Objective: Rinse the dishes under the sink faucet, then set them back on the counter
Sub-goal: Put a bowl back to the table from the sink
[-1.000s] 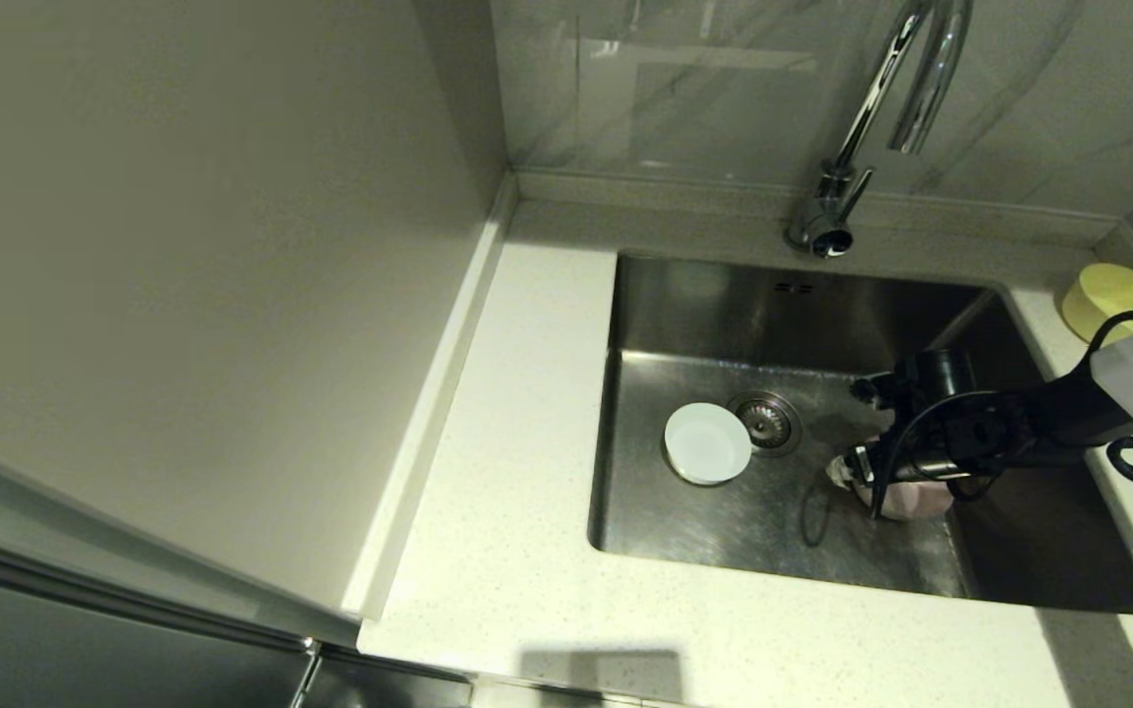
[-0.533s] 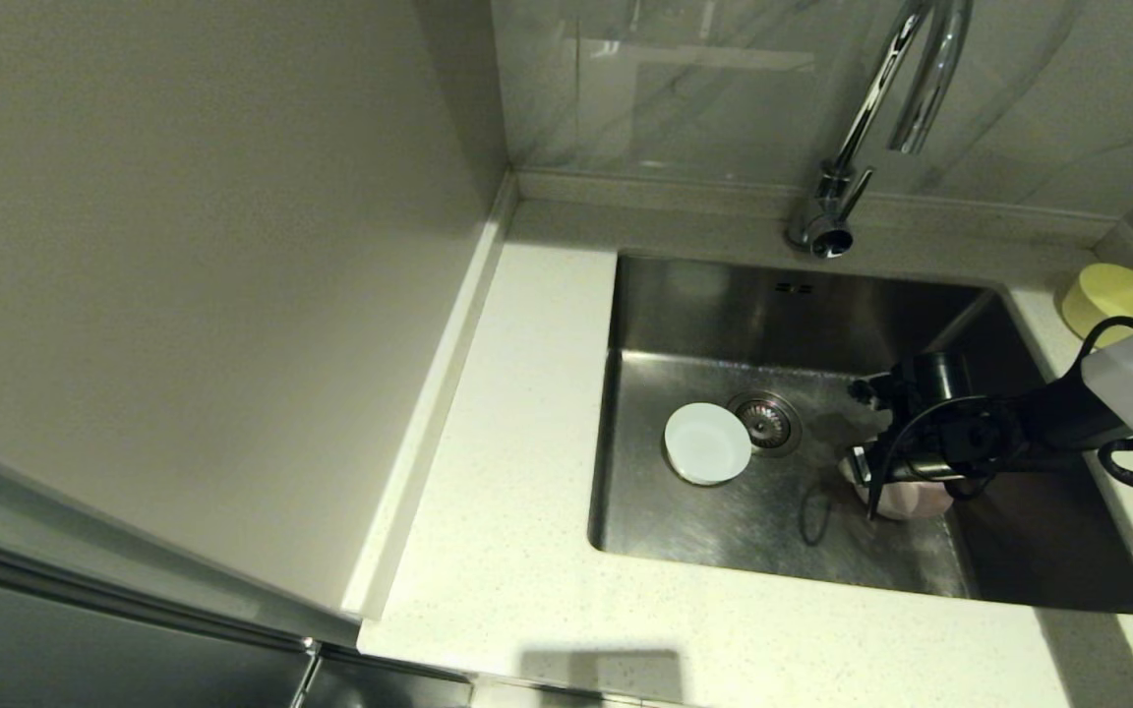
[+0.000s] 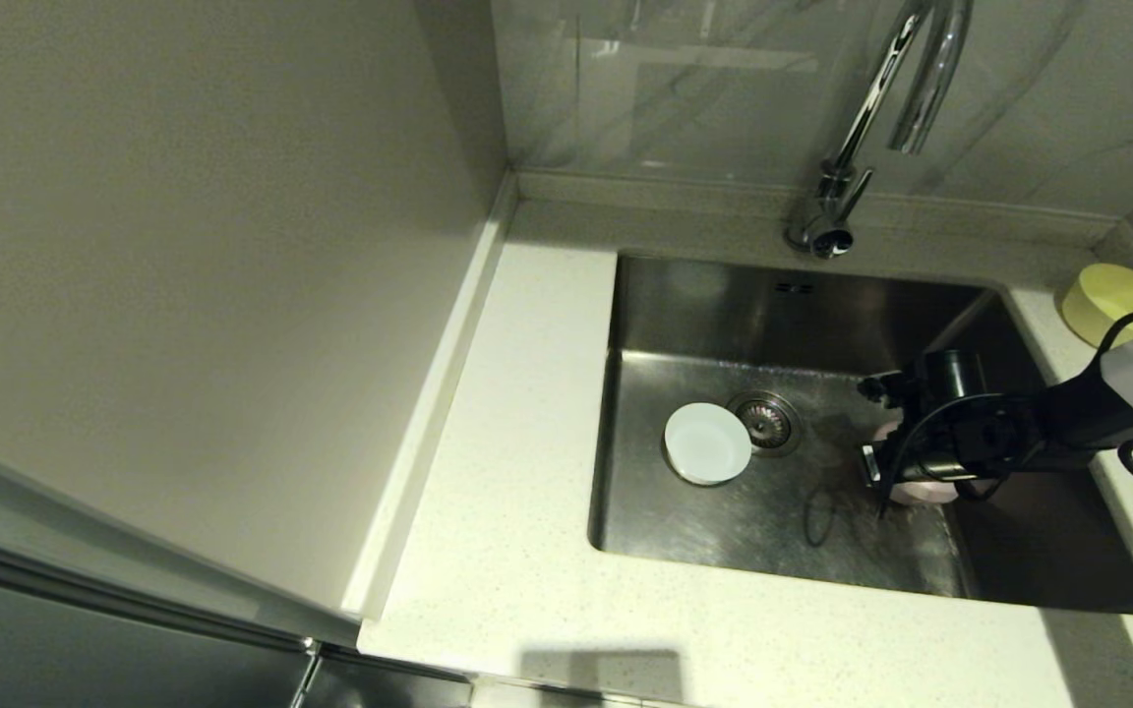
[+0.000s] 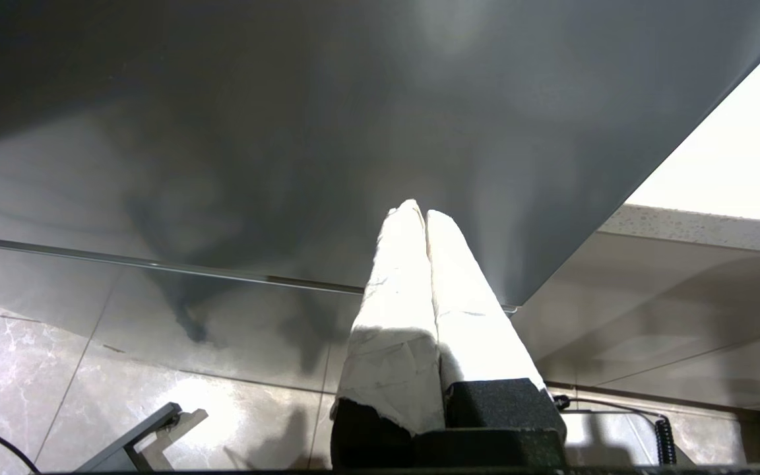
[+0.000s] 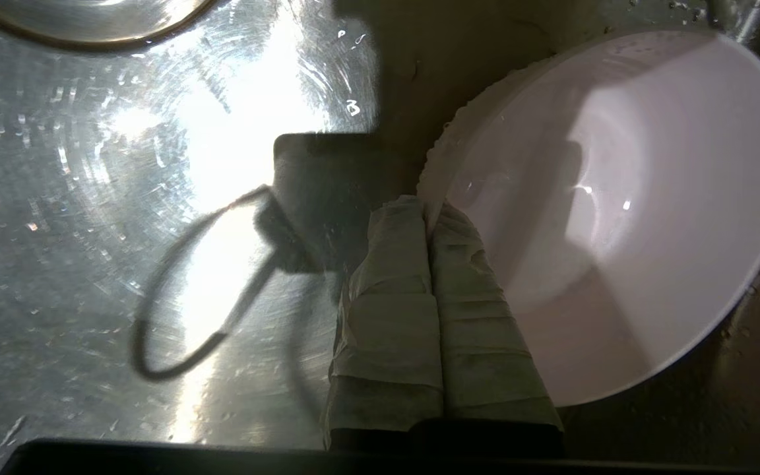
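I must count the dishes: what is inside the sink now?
In the sink: white bowl beside the drain, and pink bowl, its rim pinched by the right pincer. The arm covers most of it from above.

White w/ fine speckles is seen on the bench [image 3: 527, 472]. Brushed grey steel w/ swirl scratches is shown by the sink [image 3: 704, 315]; shiny chrome by the faucet [image 3: 852, 147]. The bowl by the drain [image 3: 707, 443] is white, the held bowl [image 5: 617, 218] pale pink, the corner bowl [image 3: 1112, 295] yellow-green. Gripper fingers [image 5: 413, 310] are wrapped in off-white tape; the right arm [image 3: 1068, 418] is black. Wall tiles [image 3: 704, 88] are grey-veined marble.
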{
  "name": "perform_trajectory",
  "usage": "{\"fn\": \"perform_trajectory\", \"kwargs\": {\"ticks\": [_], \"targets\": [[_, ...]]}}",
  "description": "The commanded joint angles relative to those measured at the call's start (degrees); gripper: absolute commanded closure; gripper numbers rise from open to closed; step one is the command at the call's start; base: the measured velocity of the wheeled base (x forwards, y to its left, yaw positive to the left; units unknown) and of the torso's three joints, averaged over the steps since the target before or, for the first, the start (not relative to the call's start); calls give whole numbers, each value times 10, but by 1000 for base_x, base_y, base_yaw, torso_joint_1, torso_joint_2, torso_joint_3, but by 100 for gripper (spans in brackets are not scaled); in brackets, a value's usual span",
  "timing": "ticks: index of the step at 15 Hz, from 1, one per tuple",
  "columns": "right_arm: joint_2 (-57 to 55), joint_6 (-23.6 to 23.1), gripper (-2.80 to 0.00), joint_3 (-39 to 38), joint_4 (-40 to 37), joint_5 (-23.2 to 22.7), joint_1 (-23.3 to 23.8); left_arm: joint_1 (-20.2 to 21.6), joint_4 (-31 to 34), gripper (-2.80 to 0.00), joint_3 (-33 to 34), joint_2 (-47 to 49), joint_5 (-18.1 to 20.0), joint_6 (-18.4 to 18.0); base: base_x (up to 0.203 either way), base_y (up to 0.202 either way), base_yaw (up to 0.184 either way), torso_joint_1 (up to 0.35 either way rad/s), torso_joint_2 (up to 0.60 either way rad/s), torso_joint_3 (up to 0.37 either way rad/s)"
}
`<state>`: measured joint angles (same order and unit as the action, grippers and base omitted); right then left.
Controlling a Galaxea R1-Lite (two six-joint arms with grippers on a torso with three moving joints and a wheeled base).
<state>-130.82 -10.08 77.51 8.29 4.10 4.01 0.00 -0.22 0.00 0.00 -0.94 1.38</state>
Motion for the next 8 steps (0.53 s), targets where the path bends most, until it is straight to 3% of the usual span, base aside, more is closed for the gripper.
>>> {"fn": "perform_trajectory", "kwargs": {"ticks": [1, 6, 8], "targets": [[30, 0, 0, -13, 1, -2, 0, 0, 0, 0, 0, -1, 0, 0, 0, 0, 0, 0, 0, 0], [119, -1, 0, -80, 26, -95, 7, 0, 0, 0, 0, -1, 0, 0, 0, 0, 0, 0, 0, 0], [155, 3, 0, -99, 41, -171, 16, 0, 0, 0, 0, -1, 0, 0, 0, 0, 0, 0, 0, 0]]}}
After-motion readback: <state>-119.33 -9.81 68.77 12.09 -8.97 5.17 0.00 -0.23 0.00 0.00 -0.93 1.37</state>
